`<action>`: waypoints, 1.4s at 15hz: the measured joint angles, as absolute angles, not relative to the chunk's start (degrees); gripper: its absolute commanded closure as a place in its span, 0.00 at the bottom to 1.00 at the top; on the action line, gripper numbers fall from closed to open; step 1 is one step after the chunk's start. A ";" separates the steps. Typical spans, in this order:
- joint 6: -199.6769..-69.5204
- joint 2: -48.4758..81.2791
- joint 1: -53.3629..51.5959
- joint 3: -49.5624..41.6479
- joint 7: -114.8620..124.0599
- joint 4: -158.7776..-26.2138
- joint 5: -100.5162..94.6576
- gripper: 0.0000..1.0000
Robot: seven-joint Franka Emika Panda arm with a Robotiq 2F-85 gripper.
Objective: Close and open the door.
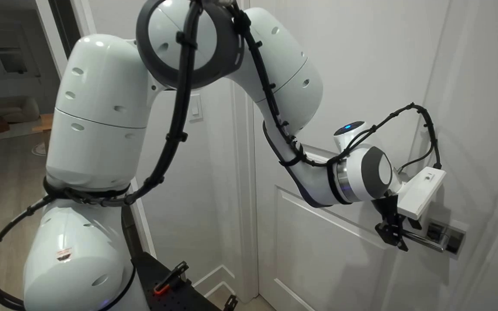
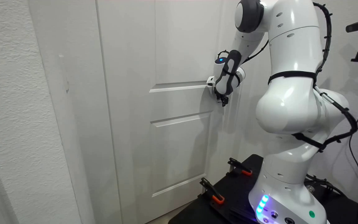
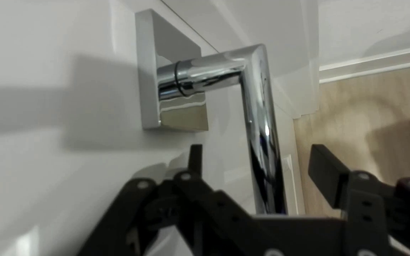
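parted jaws straddle the silver lever handle (image 3: 261, 121) of the door (image 2: 179, 104).

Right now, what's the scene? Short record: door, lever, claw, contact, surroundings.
door: white, panelled; looks closed or nearly so
lever: silver, on a square plate
claw: open, not gripping
fingers: one on each side of the lever, gaps visible in wrist view
contact: none visible; lever's end hidden there
clamps: two visible, black and orange, on the black table
light switch: on the wall beside the door
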State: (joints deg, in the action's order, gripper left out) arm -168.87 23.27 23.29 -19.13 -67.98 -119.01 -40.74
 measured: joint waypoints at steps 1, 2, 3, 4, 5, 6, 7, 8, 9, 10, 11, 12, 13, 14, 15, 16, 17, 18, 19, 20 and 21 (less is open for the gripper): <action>-168.86 23.44 23.33 -19.14 -67.98 -119.24 -40.74 0.00; -168.85 23.64 23.39 -19.17 -67.98 -119.42 -40.74 0.00; -168.85 23.90 23.48 -19.17 -67.99 -119.51 -40.74 0.00; -168.87 24.13 23.49 -19.16 -68.00 -119.51 -40.74 0.00; -168.89 24.12 23.48 -19.13 -68.00 -119.43 -40.73 0.00; -168.89 24.11 23.48 -19.13 -68.00 -119.40 -40.73 0.00; -168.89 24.07 23.48 -19.14 -68.00 -119.42 -40.73 0.00; -168.89 24.07 23.48 -19.14 -68.00 -119.42 -40.73 0.00; -168.89 24.07 23.48 -19.14 -68.00 -119.42 -40.73 0.00; -168.89 24.07 23.48 -19.14 -68.00 -119.42 -40.73 0.00; -168.89 24.07 23.48 -19.14 -68.00 -119.43 -40.73 0.00; -168.89 24.07 23.48 -19.14 -68.00 -119.43 -40.73 0.00; -168.89 24.08 23.48 -19.14 -68.00 -119.43 -40.73 0.00; -168.96 23.89 23.29 -19.28 -67.72 -119.60 -40.91 0.00; -168.83 22.42 22.31 -19.52 -64.84 -120.82 -40.67 0.00; -168.18 20.36 21.50 -19.30 -63.30 -121.96 -40.17 0.00; -167.37 18.44 20.97 -19.19 -62.63 -122.92 -39.95 0.00; -166.86 16.78 20.52 -19.18 -62.60 -123.90 -39.73 0.00; -166.43 15.63 20.04 -19.12 -62.58 -124.71 -39.55 0.00; -166.17 14.99 19.71 -19.11 -62.57 -125.27 -39.41 0.00; -166.13 14.81 19.72 -19.13 -62.57 -125.54 -39.38 0.00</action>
